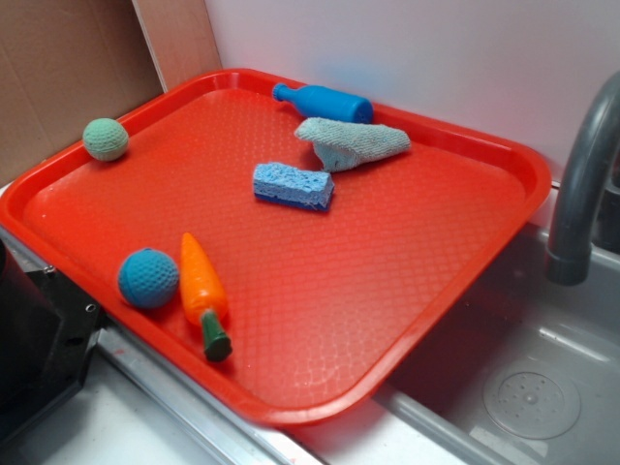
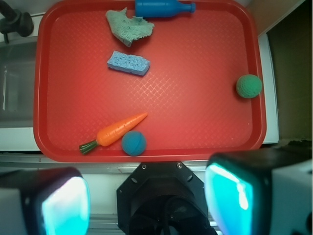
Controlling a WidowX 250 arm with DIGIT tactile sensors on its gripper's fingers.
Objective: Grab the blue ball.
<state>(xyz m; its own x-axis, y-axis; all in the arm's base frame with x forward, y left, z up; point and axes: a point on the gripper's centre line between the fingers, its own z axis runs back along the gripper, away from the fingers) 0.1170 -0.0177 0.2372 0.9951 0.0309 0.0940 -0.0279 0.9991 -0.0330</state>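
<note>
Red tray seen from above: the blue ball rests at its near edge, touching or just beside the toy carrot. My gripper hangs outside the tray, jaws apparently spread wide, nothing between them.

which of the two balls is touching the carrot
The blue ball, near the tray's front edge, rests right against the orange carrot. The paler green ball sits alone by the tray's rim, nothing touching it.
</note>
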